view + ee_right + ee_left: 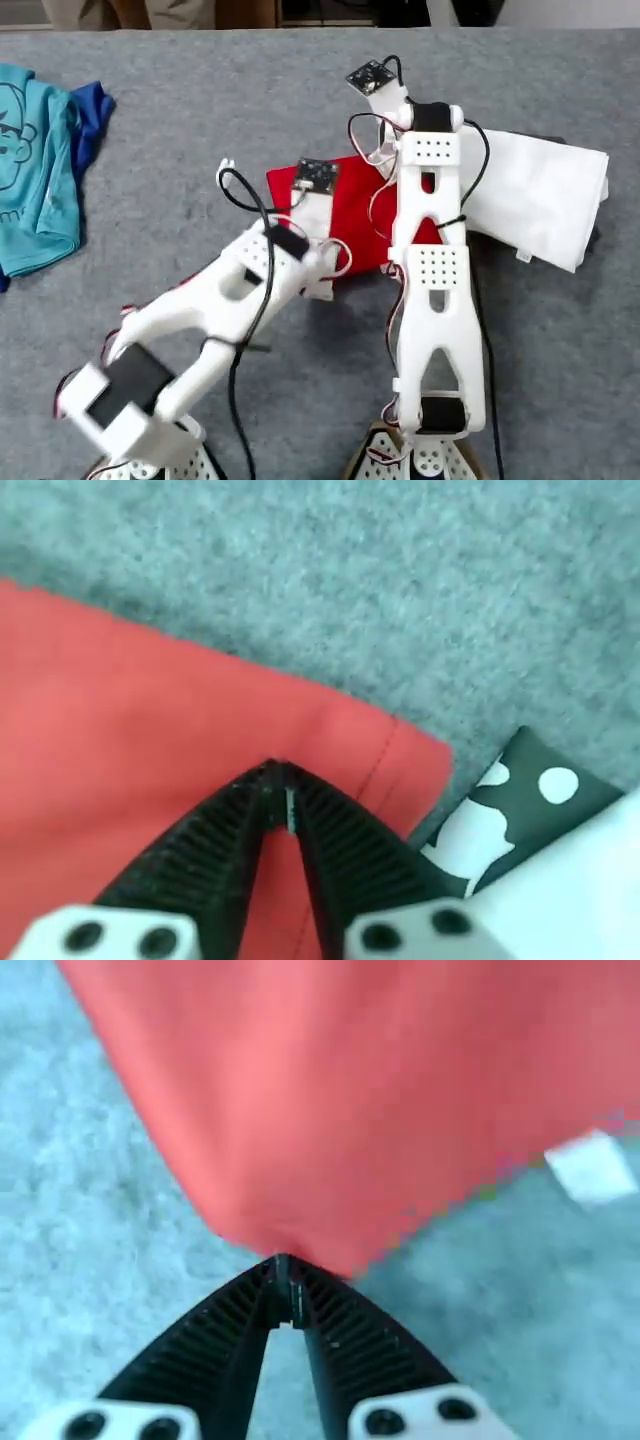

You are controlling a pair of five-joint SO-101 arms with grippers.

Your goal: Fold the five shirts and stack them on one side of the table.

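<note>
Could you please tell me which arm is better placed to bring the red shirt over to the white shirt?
Probably right: the right gripper is shut on the red shirt close beside the white shirt; the left gripper pinches a corner farther off.

I am looking down on the grey table (pixel 560 380). My left arm (pixel 230 290) is slanting in from near left and my right arm (pixel 437 270) is pointing straight away, both crossing the red shirt (pixel 350 200). A folded white shirt (pixel 540 195) is lying just right of it. Far left, a teal shirt (pixel 35 170) is overlapping a blue shirt (pixel 92 110).
</note>
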